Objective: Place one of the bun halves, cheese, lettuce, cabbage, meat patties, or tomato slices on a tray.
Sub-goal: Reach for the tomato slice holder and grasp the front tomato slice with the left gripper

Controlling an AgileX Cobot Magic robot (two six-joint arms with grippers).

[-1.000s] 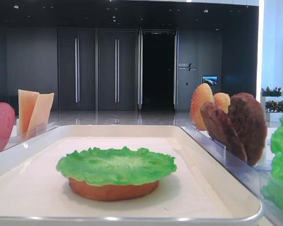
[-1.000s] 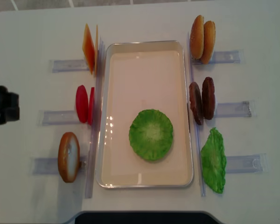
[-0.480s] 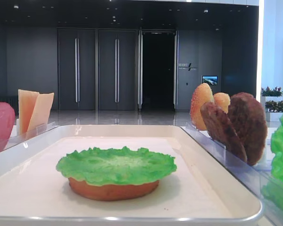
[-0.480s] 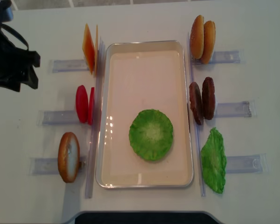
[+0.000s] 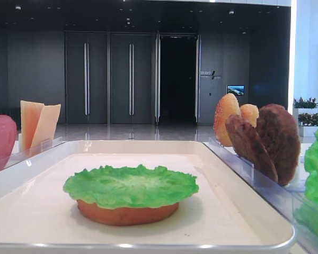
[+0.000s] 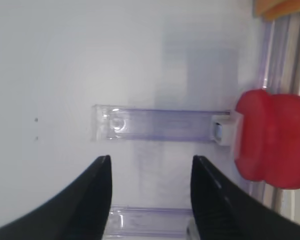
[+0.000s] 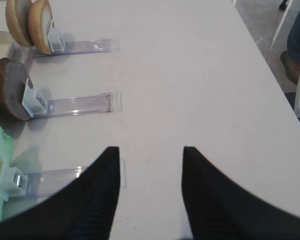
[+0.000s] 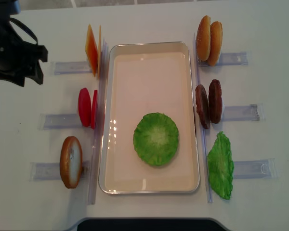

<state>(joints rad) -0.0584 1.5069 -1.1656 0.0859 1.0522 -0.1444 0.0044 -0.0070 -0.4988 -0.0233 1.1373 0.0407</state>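
Dark lobby wall [image 5: 37,74] is running across the back w/ tall dbl doors [image 5: 108,79] showing long vertical handles; one doorway [image 5: 177,79] is standing open, black inside. Small ceiling lights [image 5: 127,21] are glowing overhead, glossy floor [image 5: 132,132] is reflecting them. Small lit screen [image 5: 235,90] is shining on the wall at rt; daylight is coming thru a bright window strip [image 5: 307,47], w/ planters of red-and-green plants [image 5: 306,103] sitting below it. White tabletop [image 7: 190,75] is spreading out ahead of the rt claw; grey floor [image 7: 265,20] is showing past its far edge.
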